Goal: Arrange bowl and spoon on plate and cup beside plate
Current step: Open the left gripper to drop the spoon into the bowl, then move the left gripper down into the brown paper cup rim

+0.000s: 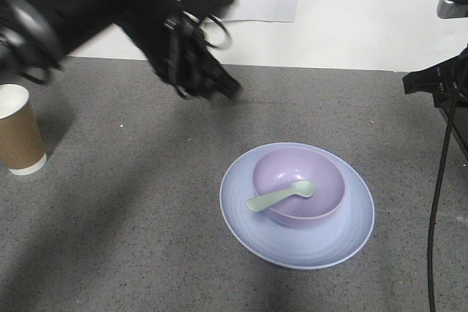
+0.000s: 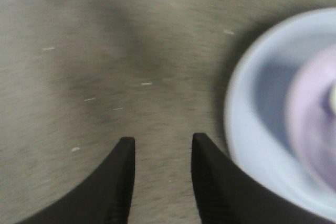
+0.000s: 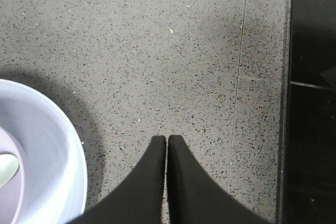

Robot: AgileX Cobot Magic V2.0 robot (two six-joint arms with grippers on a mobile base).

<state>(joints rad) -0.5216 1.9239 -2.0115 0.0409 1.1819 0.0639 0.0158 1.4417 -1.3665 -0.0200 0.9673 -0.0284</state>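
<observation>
Four task pieces sit on the speckled grey tabletop. In the front view, the pale blue-lavender plate lies right of centre in the lower half of the frame. The lavender bowl stands upright on it, set toward the plate's upper side. The mint-green spoon rests across the bowl's near rim, with its scoop inside the bowl and its handle pointing out to the lower left over the plate. The brown paper cup stands upright at the far left edge, well apart from the plate.

The left gripper hangs above the table in the upper middle of the front view, up and to the left of the plate and smeared by blur. Its wrist view shows the left gripper with its jaws a moderate gap apart and only bare tabletop between them. The blurred plate and bowl fill the right side of that frame.

In the right wrist view, the right gripper has its jaws pressed together tip to tip, holding nothing. It sits over bare table just right of the plate, which curves in at the lower left. A sliver of the spoon shows at that frame's left edge. A black panel runs down the right side of that frame. A cable hangs down at the right edge of the front view, with a white wall behind the table.
</observation>
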